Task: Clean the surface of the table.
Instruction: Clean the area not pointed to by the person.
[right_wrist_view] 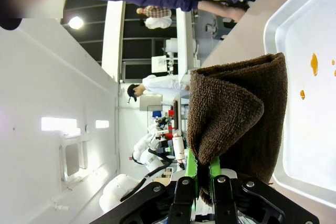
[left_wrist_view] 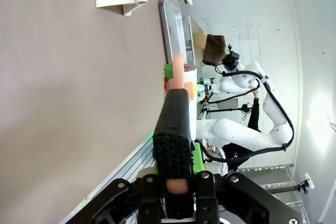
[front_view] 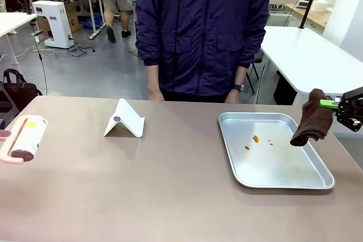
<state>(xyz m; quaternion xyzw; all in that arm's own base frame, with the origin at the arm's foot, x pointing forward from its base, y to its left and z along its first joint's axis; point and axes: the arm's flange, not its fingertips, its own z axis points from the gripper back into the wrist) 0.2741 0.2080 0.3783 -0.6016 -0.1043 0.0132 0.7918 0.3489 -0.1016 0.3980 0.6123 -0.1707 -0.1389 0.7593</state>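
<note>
A wide brown table [front_view: 170, 191] fills the front view, with a person [front_view: 201, 32] in a dark purple jacket standing at its far side. At the table's left edge is a lint roller [front_view: 28, 137] with a pink handle. In the left wrist view, the left gripper [left_wrist_view: 176, 103] is clamped tight on that handle. Near the middle stands a folded white stand [front_view: 125, 120]. To the right lies a metal tray [front_view: 283, 184] with a few orange specks [front_view: 256, 138] in it. The right gripper [front_view: 334, 105] comes in from the right with its jaws closed on a folded brown cloth [front_view: 311, 122]. The cloth hangs in the air by the tray's right rim, clear of the tabletop.

The task seems to be at its start, with tools in hand and no wiping contact yet. The next move likely calls for lowering the cloth onto the specks in the tray, pressing it flat and sweeping without knocking the tray or stand.
</note>
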